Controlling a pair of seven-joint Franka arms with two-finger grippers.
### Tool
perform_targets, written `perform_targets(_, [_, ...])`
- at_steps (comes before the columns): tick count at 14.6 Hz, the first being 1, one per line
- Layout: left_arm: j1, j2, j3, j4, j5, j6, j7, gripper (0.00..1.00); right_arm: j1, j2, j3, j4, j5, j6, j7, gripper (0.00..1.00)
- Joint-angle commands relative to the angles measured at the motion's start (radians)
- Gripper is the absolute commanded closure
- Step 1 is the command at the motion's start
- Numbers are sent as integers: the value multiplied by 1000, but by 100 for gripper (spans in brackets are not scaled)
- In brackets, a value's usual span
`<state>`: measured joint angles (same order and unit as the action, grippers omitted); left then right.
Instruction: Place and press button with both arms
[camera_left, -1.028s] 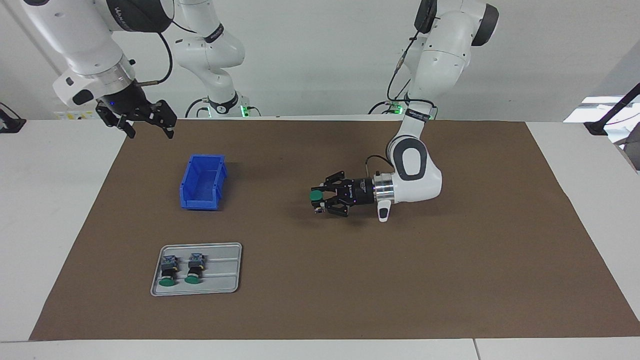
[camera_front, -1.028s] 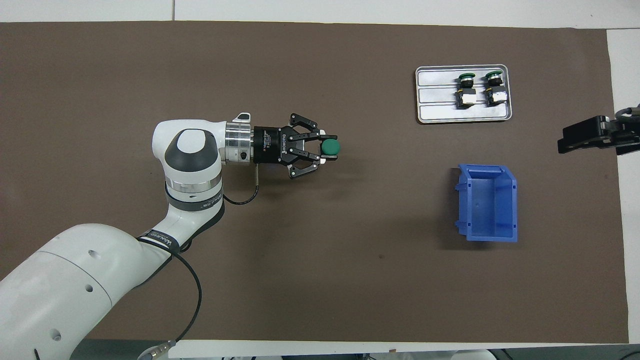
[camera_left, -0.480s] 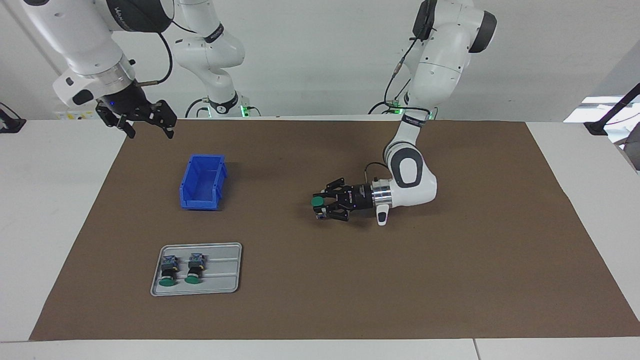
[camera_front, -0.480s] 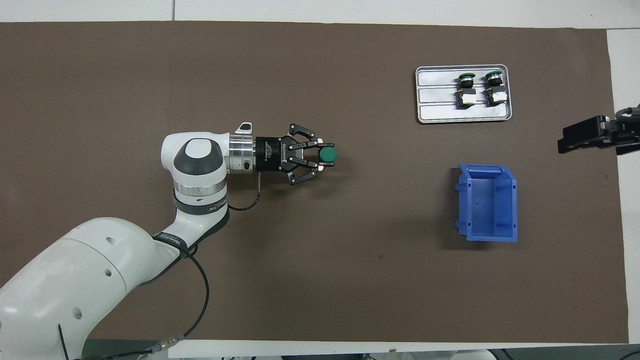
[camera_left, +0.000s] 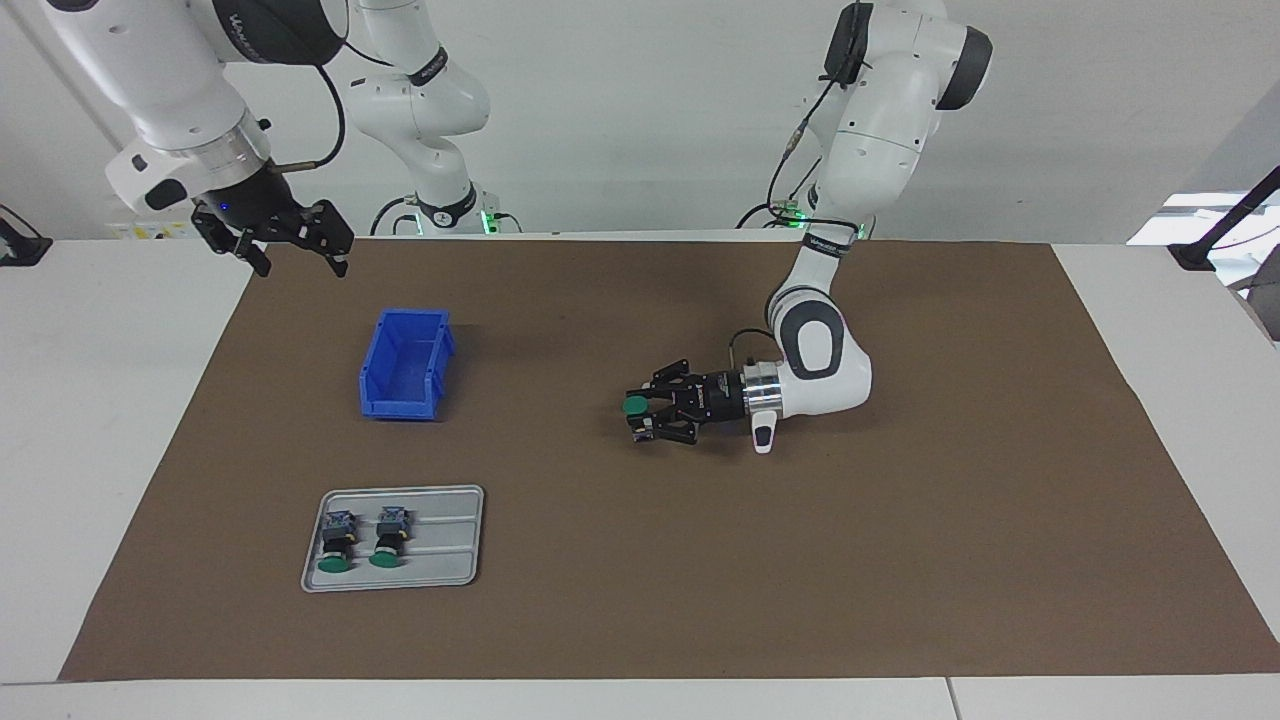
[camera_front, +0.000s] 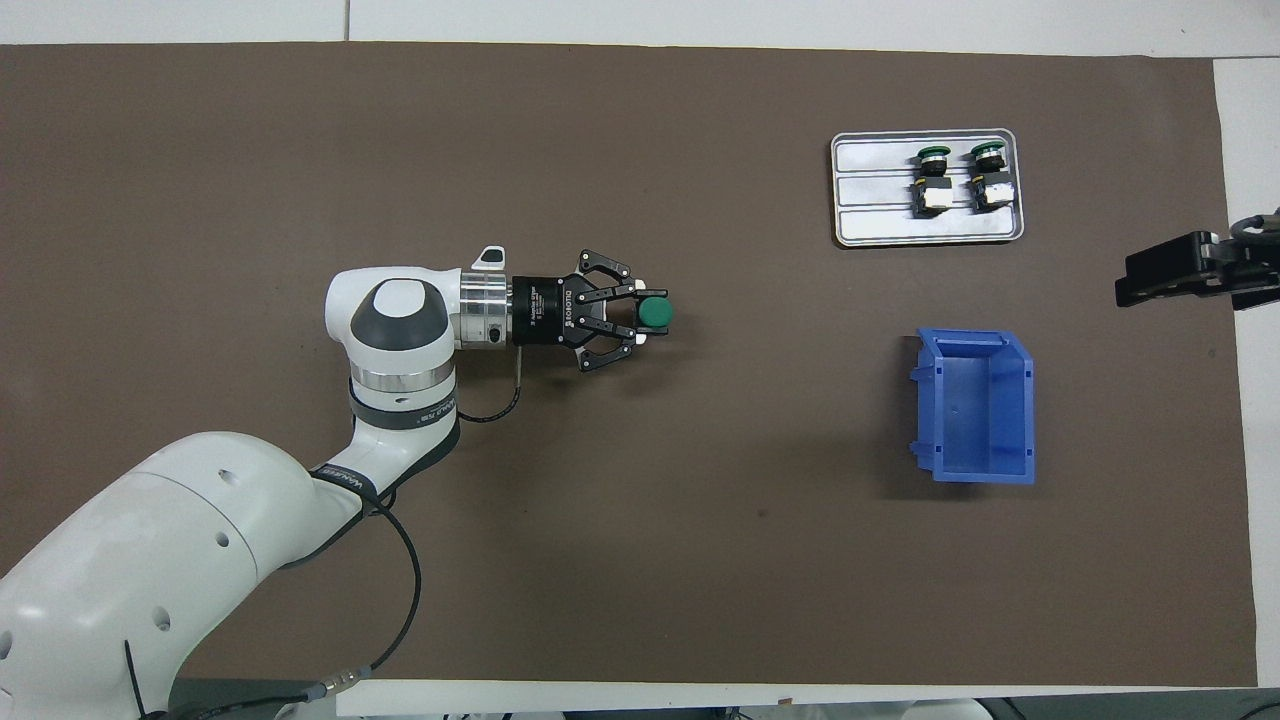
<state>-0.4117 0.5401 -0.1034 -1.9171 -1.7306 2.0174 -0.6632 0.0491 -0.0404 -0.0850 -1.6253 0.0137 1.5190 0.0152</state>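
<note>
1. Overhead view shows the left gripper (camera_front: 640, 312) low over the middle of the brown mat (camera_front: 600, 560), lying sideways and clenched around the held button (camera_front: 656, 313), whose green cap faces up.
2. Facing view confirms that grasp: the fingers pinch the dark body under the cap, with the terminal end pointing down close to the mat; I cannot tell whether it touches.
3. Judging by its build, the held button is light, rigid plastic. The smooth round body could twist in the grip, so the squarer block or the body just under the cap is the safer hold, leaving the cap free for pressing.
4. Such a narrow base under a wide cap looks prone to tipping, so it probably needs steadying while the other arm presses.
5. Toward the right arm's end of the counter stands an empty blue bin (camera_front: 975, 405).
6. Farther from the robots than the bin lies a grey tray (camera_front: 880, 228) carrying two spare buttons (camera_front: 932, 178) side by side on their sides, caps pointing away from the robots.
7. The right gripper (camera_left: 300, 252) waits in the air over the mat's edge at its own end of the counter, fingers released and holding nothing.
</note>
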Motion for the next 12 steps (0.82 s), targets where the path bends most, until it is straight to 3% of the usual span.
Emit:
perform_targets(1, [10,3,-1,-10,-18,-8,24,100,-11,-19,11,-21,-11,-5,-23,1])
perform_targets(7, [5,6,-1,-11,-10,32,37,100,-11,-19,11,-21,-12,-5,-23,1])
perform_targets(8, [5,4,-1,-13,-7,32,37,91,-11,-19,11,-21,-12,-5,-23,1])
perform_targets(9, [7,4,1,-19,-7,32,36,75,-11,-19,11,-21,-12,-5,-23,1])
perform_targets(10, [7,4,1,-19,-7,33,37,1,-11,-19,11,-21,-12,-5,-23,1])
perform_targets(12, [10,4,1,-19,-6,40,37,0,-11,-19,11,-21,-12,-5,-21,1])
